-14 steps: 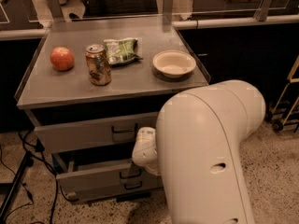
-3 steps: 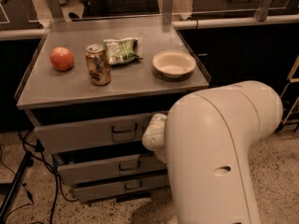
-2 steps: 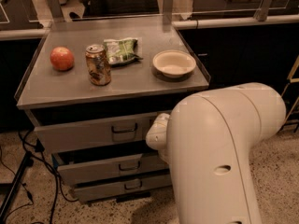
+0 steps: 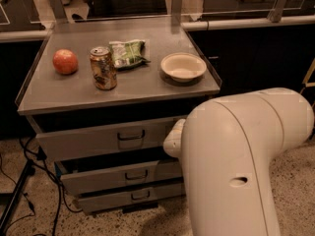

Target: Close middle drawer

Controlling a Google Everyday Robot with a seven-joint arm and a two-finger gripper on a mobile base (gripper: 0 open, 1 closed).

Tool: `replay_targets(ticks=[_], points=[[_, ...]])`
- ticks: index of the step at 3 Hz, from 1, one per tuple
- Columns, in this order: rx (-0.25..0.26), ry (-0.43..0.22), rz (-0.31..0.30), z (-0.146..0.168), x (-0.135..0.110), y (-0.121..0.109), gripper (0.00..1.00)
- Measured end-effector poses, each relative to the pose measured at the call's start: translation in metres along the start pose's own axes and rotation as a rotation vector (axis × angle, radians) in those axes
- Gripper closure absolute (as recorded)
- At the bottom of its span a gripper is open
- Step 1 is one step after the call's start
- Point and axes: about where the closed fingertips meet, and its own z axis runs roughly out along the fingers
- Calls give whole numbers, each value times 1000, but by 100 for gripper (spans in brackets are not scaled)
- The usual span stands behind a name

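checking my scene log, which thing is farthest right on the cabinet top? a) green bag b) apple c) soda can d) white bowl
d: the white bowl sits nearest the right edge of the cabinet top, beyond the green bag; the gripper is partly hidden behind the white arm in front of the drawers.

Matt grey metal was seen on the cabinet top (image 4: 133,88) and middle drawer (image 4: 98,178); the can (image 4: 103,69) was shiny; the arm (image 4: 236,151) (gripper partly hidden behind it) was cased in smooth white plastic.
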Motion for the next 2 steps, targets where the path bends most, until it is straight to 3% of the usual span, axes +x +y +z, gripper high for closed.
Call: replay_targets(ticks=[1,2], points=[[0,0,0,0,0,0,100],[-11,32,56,-3,34,-22,100]])
